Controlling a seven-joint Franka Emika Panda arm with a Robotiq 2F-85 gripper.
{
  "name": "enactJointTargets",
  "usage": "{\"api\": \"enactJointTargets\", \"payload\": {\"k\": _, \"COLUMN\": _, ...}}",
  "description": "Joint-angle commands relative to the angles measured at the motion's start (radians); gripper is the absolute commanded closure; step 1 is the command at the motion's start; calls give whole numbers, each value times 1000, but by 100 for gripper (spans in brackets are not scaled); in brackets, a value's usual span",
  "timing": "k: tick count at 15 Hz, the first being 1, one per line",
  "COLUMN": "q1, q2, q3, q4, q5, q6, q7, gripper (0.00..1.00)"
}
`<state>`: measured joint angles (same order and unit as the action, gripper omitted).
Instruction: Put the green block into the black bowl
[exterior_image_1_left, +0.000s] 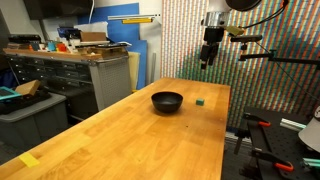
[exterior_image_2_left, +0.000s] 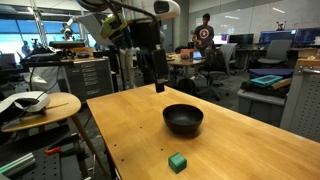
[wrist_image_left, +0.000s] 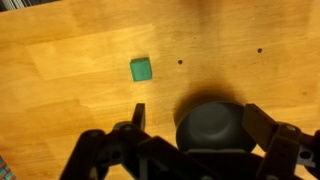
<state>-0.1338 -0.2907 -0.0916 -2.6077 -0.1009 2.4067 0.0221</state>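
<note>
Black bowl (exterior_image_1_left: 167, 101) on wooden lab table (exterior_image_1_left: 120, 130)

No writing, label or number can be read from anywhere in the room. The nearest thing to a sign is a round emblem on the shirt (exterior_image_2_left: 203, 34) of the person standing at the back, and it looks like a Captain America shield.
</note>
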Motion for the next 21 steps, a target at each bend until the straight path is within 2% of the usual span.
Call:
{"api": "enactJointTargets", "payload": {"k": 1, "q1": -18, "q2": 46, "q3": -30, "q4": -19, "q5": -45, "q6": 84, "q7": -77, "gripper": 0}}
{"api": "enactJointTargets", "payload": {"k": 12, "q1": -23, "q2": 287, "q3": -101, "q4": -26, "q5": 0, "q6": 384, "q7": -247, "gripper": 0}}
{"api": "enactJointTargets", "payload": {"k": 15, "q1": -27, "q2": 358, "q3": -99, "q4": -14, "q5": 58, "q6": 424, "q7": -293, "gripper": 0}}
{"api": "enactJointTargets", "payload": {"k": 19, "q1": -51, "q2": 434, "q3": -58, "q4": 15, "q5": 213, "q6": 478, "q7": -390, "gripper": 0}}
{"api": "enactJointTargets", "payload": {"k": 21, "q1": -71, "q2": 473, "q3": -39, "q4": 39, "q5": 246, "q6": 487, "q7": -421, "gripper": 0}}
